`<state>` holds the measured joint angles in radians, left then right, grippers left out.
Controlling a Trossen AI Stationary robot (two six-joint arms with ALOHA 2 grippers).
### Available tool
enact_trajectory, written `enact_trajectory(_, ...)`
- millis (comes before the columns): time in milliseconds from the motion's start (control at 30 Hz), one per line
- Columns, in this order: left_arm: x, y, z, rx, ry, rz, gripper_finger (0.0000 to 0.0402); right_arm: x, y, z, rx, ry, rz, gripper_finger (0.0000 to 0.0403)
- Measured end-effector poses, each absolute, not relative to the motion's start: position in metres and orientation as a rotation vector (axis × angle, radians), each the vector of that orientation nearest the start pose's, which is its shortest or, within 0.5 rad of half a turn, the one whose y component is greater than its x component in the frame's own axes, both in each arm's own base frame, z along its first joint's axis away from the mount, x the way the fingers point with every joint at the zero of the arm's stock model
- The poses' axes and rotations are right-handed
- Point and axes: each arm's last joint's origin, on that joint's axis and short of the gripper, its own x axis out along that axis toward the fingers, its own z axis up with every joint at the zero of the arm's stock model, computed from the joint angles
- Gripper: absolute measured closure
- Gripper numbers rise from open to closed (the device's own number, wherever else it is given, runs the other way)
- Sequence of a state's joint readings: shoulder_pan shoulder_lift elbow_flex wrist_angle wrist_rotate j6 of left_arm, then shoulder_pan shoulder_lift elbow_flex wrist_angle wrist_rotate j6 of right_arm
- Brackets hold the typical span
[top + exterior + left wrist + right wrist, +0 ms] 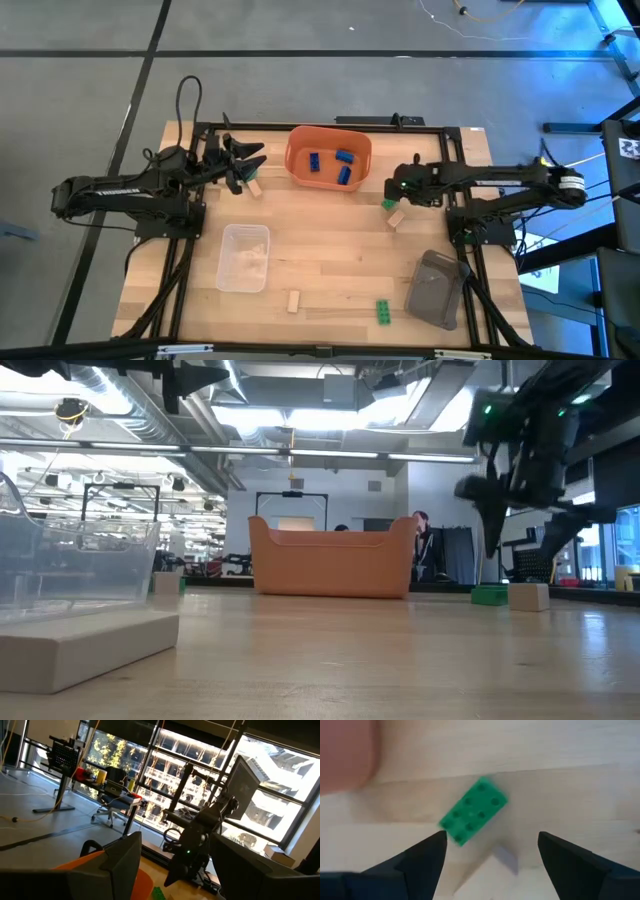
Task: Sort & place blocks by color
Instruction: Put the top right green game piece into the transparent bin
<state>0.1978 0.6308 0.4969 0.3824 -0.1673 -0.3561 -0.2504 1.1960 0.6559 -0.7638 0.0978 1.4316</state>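
1. Blocks: three blue [331,165] in the orange bin [297,140]; a green one [473,811] on the table at the bin's 4 o'clock, a tan one [397,218] just beside it.
2. Right gripper [490,845]: jaws open, hovering over that green block.
3. Left gripper [243,160]: jaws open, empty, at the bin's 9 o'clock.
4. Risk: the block lies skewed to the jaws; closing may twist it away or nudge the tan neighbour.
5. Risk: a green block [382,311] at 6 o'clock could get mixed with blue.

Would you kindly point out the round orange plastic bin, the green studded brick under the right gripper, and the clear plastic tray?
Round orange plastic bin [296,165]: high view, left rim.
Green studded brick [473,811]: right wrist view, studded top.
Clear plastic tray [225,262]: high view, left rim.
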Motion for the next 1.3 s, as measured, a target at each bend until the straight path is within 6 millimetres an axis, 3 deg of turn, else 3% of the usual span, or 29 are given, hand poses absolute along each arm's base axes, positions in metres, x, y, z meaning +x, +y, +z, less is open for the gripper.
enact_trajectory(333, 0.147, 0.034, 0.310, -0.346, -0.312, 0.315, 0.0175, 0.208, -0.059, 0.158, 1.327, 0.816, -1.200, 0.0089)
enact_trajectory(667, 0.147, 0.034, 0.309, -0.345, -0.307, 0.316, 0.0175, 0.211, -0.061, 0.141, 1.292, 0.889, -1.265, 0.0102)
enact_trajectory(833, 0.147, 0.034, 0.309, -0.345, -0.307, 0.315, 0.0175, 0.213, -0.061, 0.136, 1.283, 0.898, -1.275, 0.0158)
enact_trajectory(1100, 0.147, 0.034, 0.309, -0.346, -0.307, 0.316, 0.0175, 0.209, -0.061, 0.139, 1.185, 0.950, -1.240, 0.0300)
enact_trajectory(1300, 0.147, 0.035, 0.309, -0.346, -0.308, 0.320, 0.0175, 0.197, -0.058, 0.156, 1.045, 1.039, -1.128, 0.0309)
